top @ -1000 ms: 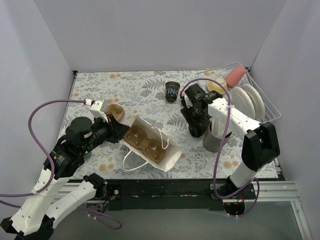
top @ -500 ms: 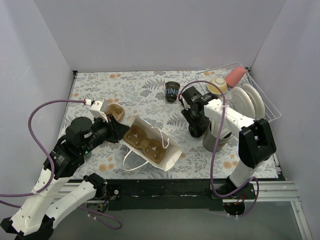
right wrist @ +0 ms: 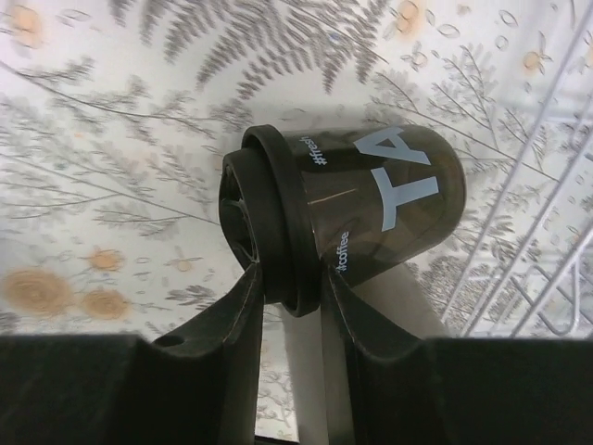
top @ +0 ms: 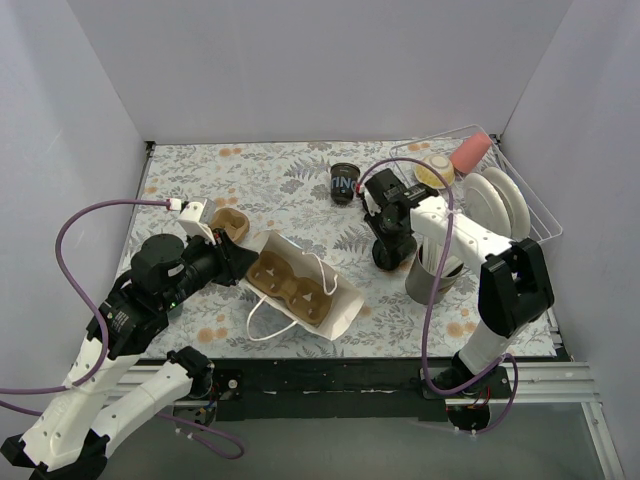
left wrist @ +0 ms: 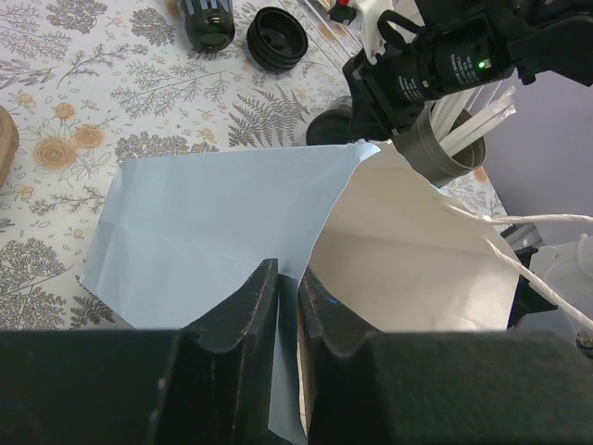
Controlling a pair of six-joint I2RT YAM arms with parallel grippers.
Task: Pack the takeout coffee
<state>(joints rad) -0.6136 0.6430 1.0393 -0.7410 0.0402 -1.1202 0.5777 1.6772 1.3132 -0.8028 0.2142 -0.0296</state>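
My right gripper point(top: 388, 243) is shut on the lid rim of a black takeout coffee cup point(top: 390, 258) with white lettering. In the right wrist view the cup point(right wrist: 371, 209) lies on its side between my fingers point(right wrist: 236, 315), over the floral cloth. A second black cup point(top: 343, 183) lies on the cloth further back, and it also shows in the left wrist view point(left wrist: 206, 14). My left gripper point(top: 238, 262) is shut on the edge of the white paper bag point(top: 335, 310), seen close in the left wrist view point(left wrist: 213, 222). A brown cup carrier point(top: 295, 285) sits inside the bag.
A grey holder point(top: 435, 278) with white utensils stands right beside the held cup. A wire dish rack point(top: 535, 215) with plates, a bowl and a pink cup fills the right side. A brown carrier piece point(top: 230, 222) lies behind my left gripper. A round black lid-like thing point(left wrist: 276, 37) lies near the second cup.
My right gripper has closed on the cup. The left arm and the bag have not moved.
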